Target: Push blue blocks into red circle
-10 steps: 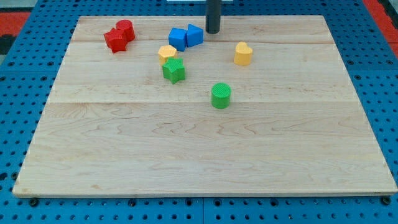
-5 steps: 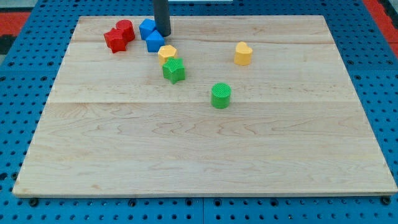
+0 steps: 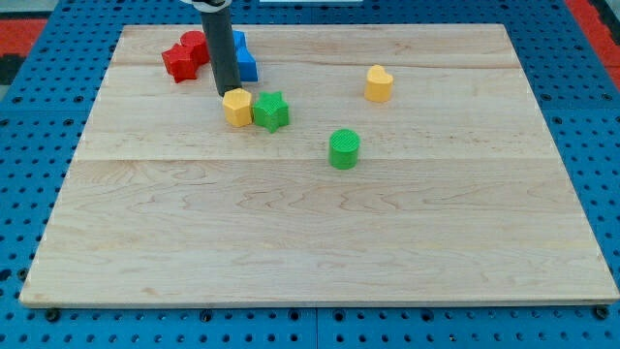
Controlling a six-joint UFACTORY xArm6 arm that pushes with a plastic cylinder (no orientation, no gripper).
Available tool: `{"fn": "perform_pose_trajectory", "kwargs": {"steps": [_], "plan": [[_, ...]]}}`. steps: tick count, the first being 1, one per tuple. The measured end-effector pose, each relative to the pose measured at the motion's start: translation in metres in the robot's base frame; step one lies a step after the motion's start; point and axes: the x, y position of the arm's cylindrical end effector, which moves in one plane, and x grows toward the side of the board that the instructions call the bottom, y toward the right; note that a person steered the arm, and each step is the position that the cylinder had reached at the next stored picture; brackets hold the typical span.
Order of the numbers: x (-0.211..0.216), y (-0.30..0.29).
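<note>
The big wooden board (image 3: pixel 320 213) fills most of the view, and it lies on a blue table with holes (image 3: pixel 29 136).

The dark rod (image 3: pixel 221 48) comes down from the view's top, almost straight up and down, leaning just a little. My tip (image 3: pixel 228 92) sits on the board at the far left part. There are no fingers here, only the plain rod end, and it holds nothing. My tip is just behind the yellow block (image 3: pixel 236 106), so close that it seems to touch its far edge.

The blue blocks (image 3: pixel 244 60) are at the far left of the board, just to the right of the rod. The rod hides part of them, so I cannot tell their shapes or which way they point. They look like two blocks pressed close, one farther and one nearer.

The red blocks (image 3: pixel 184 55) sit just left of the rod, two of them touching. The far one looks round, the near one bumpy.

The green star block (image 3: pixel 271 111) touches the right side of the yellow block. The green round block (image 3: pixel 344 148) stands alone nearer the middle. The yellow heart block (image 3: pixel 379 83) stands alone well to the right.
</note>
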Motion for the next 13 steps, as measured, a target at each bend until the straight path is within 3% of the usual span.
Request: {"fn": "perform_pose_trajectory", "kwargs": {"steps": [1, 2, 3, 4, 6, 7, 8, 9, 13], "plan": [[0.010, 0.004], [-0.009, 0.045], [-0.025, 0.045], [-0.047, 0.007], [-0.050, 0.056], [-0.101, 0.095], [-0.137, 0.072], [-0.137, -0.008], [-0.117, -0.002]]}}
